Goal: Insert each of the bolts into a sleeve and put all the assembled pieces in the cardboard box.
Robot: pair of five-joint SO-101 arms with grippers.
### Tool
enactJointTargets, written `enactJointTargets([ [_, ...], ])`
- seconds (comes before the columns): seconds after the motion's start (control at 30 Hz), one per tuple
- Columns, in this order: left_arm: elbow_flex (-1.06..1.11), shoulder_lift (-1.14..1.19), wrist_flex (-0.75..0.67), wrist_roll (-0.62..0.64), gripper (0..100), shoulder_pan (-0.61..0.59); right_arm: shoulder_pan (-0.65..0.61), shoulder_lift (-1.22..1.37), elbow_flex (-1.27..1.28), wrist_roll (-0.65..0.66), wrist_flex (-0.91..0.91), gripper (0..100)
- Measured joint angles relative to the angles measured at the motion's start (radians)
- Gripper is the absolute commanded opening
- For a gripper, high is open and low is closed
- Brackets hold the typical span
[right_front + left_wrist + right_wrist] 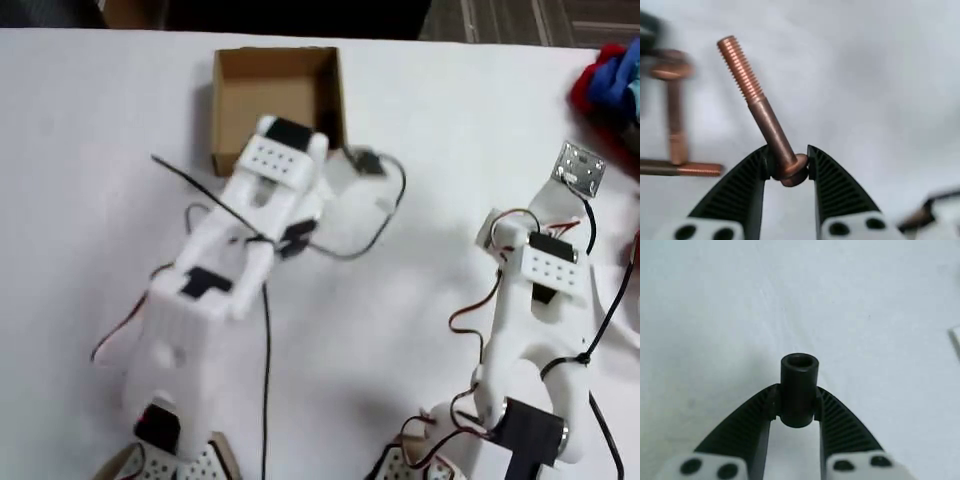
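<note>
I see a white table (420,100), open cardboard box (270,90) on its far side left of centre, and a red-and-blue cloth (610,75) at the far right edge. My left pincer (789,167) pinches a copper-coloured bolt (760,105) by the head, with the long axis tilted and the threaded end pointing away from the pincer; two more bolts (675,110) sit blurred on the table beside it. My right pincer (797,402) is clamped on a black sleeve (799,390), bore opening facing the wrist camera.
</note>
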Motion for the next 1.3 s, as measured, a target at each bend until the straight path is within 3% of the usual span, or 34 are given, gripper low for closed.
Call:
enactJointTargets([
  [0.13,0.327,-0.233,0.0,-0.299,2,-0.021,0.0,0.0,0.0,0.0,0.0,2.0],
  [0.23,0.42,-0.338,0.0,-0.442,2,-0.051,0.0,0.0,0.0,0.0,0.0,2.0],
  [0.47,0.443,-0.351,-0.034,-0.494,3,-0.152,0.0,0.0,0.0,0.0,0.0,2.0],
  [0.63,0.443,-0.218,-0.034,-0.428,3,-0.18,0.0,0.0,0.0,0.0,0.0,2.0],
  [0.83,0.434,-0.127,-0.034,-0.342,21,-0.192,-0.048,0.0,0.006,0.0,0.0,2.0],
  [1.07,0.264,-0.129,-0.029,-0.253,20,-0.276,-0.061,0.0,0.006,0.0,0.0,2.0],
  [1.17,0.193,-0.15,-0.015,-0.147,20,-0.285,-0.061,0.0,0.006,0.0,0.0,2.0],
  [1.3,0.212,-0.21,-0.012,0.115,20,-0.281,-0.061,0.0,0.006,0.0,0.0,2.0],
])
